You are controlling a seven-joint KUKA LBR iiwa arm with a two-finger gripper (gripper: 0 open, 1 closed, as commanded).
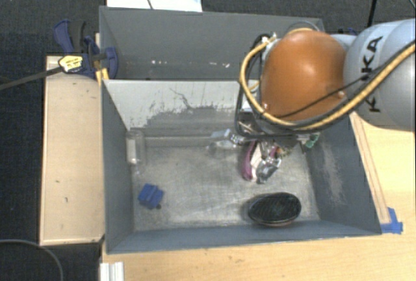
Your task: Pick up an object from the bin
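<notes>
The purple curved piece [247,162] is the thing you have nearest the end effector [265,168]. It lies on the floor of the bin [195,45], right of centre and toward the back wall. The end effector is low over the floor, just beside or against the piece's right side. The arm's orange cover [302,71] and its cables crowd that spot, so you cannot tell whether the end effector is apart, together or clamped on the piece; it may be touching it. In front of it, near the front wall, you see a black oval mesh disc [274,208], apart from the purple piece. A small blue block [151,196] rests toward the front left corner, well apart from the arm. A clear tube [134,146] sits by the left wall.
</notes>
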